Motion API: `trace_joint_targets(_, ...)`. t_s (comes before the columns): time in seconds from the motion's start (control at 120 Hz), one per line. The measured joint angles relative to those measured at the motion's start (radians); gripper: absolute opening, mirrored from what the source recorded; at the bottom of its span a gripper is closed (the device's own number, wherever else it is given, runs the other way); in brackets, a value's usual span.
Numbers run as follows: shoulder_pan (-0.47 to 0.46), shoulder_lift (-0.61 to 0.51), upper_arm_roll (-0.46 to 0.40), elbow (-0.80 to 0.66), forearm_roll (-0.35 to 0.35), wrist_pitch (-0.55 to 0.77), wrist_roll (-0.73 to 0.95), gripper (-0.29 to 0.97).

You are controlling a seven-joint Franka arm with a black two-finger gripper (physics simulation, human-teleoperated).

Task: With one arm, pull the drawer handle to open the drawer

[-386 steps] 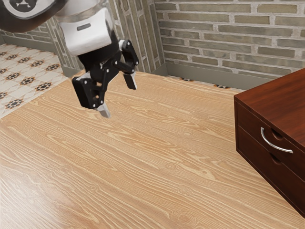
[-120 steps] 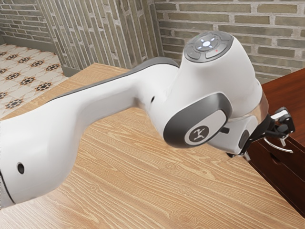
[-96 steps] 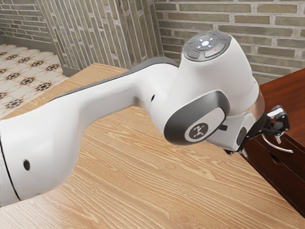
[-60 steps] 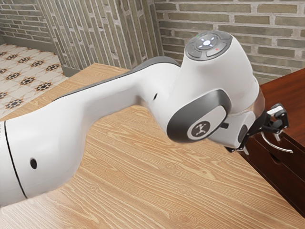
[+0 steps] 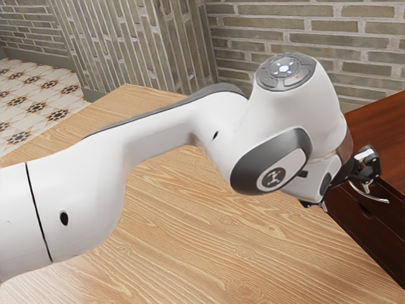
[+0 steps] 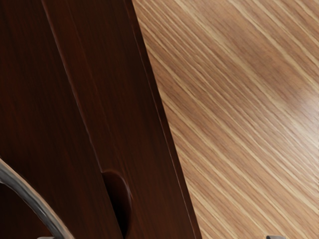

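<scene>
The arm (image 5: 190, 158) takes up the middle of the exterior view. Its white bulk hides much of the surface (image 5: 190, 266) and the near corner of the cabinet (image 5: 383, 123). Only a small black part of the end effector (image 5: 365, 168) sticks out past the wrist, right at the upper end of the handle (image 5: 374, 196). The arm covers the rest, so I cannot tell whether the end effector is clenched or released, or whether it touches the handle. The cabinet is cut off by the exterior view's right edge.

The handle is a thin, silver, curved bar. It is fixed to the upper drawer (image 5: 392, 212), on the cabinet's face at the exterior view's right. The drawer is dark red-brown wood, and as far as it shows its front sits flush with the face around it.

In the wrist view the handle (image 6: 30, 199) is a pale arc, cut off at the corner. It sits close in front of the dark cabinet panels (image 6: 75, 99), where a seam runs down to a small rounded notch (image 6: 117, 199). Beside the panels lies the light wood grain of the surface (image 6: 249, 124).

Behind the scene are a brick wall (image 5: 354, 38) and a tiled floor (image 5: 31, 95).
</scene>
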Motion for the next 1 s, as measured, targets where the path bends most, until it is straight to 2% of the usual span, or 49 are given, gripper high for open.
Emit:
trace_joint_targets(0.058, 0.0, 0.001, 0.0, 0.0, 0.0, 0.0, -0.001, 0.61)
trace_joint_targets(0.175, 0.026, 0.004, -0.006, 0.0, 0.0, 0.001, -0.003, 0.48)
trace_joint_targets(0.508, 0.028, -0.011, -0.008, -0.018, 0.0, 0.001, -0.007, 0.45)
trace_joint_targets(0.758, 0.026, -0.075, -0.008, -0.117, 0.004, 0.01, -0.009, 0.48)
trace_joint_targets(1.0, 0.025, -0.166, -0.008, -0.213, 0.008, 0.032, -0.011, 0.43)
